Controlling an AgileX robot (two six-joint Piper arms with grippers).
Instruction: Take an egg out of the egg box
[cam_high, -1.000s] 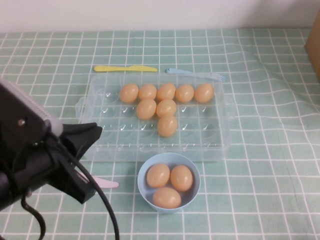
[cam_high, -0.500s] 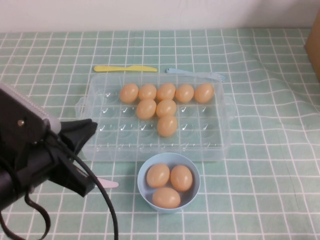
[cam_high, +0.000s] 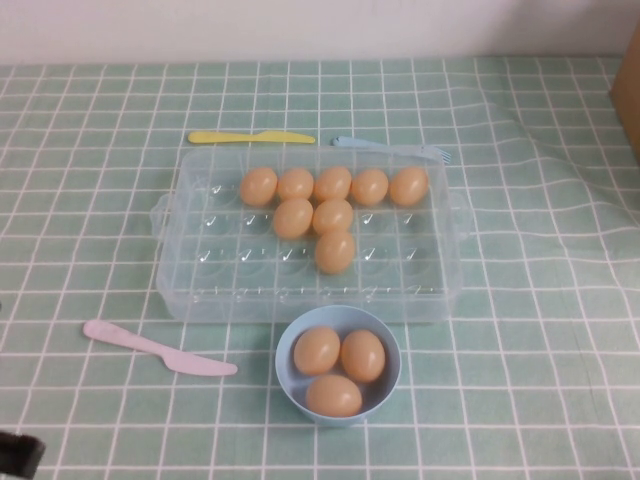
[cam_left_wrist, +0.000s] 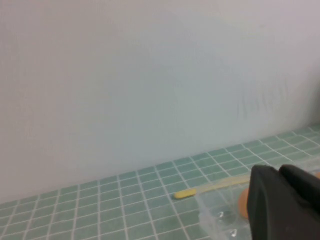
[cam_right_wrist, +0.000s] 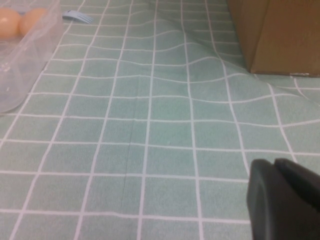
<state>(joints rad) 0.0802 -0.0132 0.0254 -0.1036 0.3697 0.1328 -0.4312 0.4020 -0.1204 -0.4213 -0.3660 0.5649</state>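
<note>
Green checked cloth covers the counter (cam_high: 560, 330); the egg box (cam_high: 200, 290), clear and lidless so its cells can be reached from above, sits centrally with eight eggs, the nearest egg (cam_high: 335, 252) alone in its row; a blue bowl (cam_high: 286, 350) just in front holds three, likely the drop-off; the left end effector (cam_left_wrist: 280, 200) is clenched and empty, raised beside the box; the right end effector (cam_right_wrist: 282, 197) rests well aside, clenched and empty.

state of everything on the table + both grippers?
egg box: open, eight eggs in cells
bowl: upright, holds three eggs
pink knife: lying flat
yellow knife: lying flat
blue fork: lying flat
left gripper: shut, empty
right gripper: shut, empty
</note>
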